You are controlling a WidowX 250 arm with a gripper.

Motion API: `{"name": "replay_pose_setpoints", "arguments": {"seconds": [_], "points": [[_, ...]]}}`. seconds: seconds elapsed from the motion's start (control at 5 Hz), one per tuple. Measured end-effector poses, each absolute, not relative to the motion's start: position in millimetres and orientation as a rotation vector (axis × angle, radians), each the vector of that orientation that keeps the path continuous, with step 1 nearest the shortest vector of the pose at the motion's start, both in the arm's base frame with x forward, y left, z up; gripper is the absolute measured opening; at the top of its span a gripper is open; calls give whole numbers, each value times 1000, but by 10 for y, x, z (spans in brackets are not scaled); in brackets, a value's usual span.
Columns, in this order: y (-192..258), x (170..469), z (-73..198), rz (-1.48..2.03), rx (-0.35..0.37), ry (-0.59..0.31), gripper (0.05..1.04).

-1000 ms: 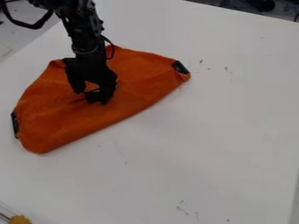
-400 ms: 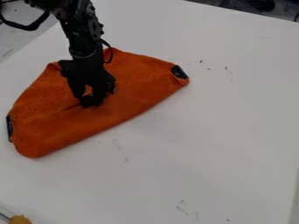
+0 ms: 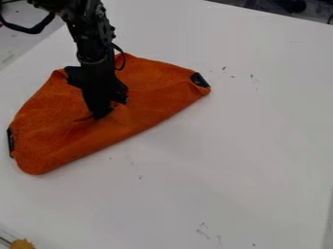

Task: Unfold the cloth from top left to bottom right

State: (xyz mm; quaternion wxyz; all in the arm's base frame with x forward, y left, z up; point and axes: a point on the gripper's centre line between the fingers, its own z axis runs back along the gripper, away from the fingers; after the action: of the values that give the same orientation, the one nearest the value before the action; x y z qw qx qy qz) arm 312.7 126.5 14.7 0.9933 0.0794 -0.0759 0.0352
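Your end effector (image 3: 100, 116) is closed, tips down on the cloth (image 3: 71, 136); whether it's pinching fabric, you can't tell. Orange, puckered by the tips, folded half-moon, dark patches (image 3: 199, 80) at both ends, it's lying on your white table (image 3: 234, 146)!

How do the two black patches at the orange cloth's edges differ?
The right patch shows a broader face; the left patch shows as a narrow strip. The right patch slants down rightward; the left patch runs nearly upright in view. Both are dark and edge the cloth.
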Motion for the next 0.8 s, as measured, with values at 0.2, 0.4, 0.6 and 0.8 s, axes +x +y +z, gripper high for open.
{"name": "replay_pose_setpoints", "arguments": {"seconds": [0.2, 0.4, 0.6, 0.8], "points": [[1256, 3136, 156, 63, 165, -153, 64], [1219, 3184, 297, 39, 195, -186, 58], [1156, 3182, 448, 50, 222, -201, 58], [1007, 3108, 561, 82, 233, -202, 58]]}}
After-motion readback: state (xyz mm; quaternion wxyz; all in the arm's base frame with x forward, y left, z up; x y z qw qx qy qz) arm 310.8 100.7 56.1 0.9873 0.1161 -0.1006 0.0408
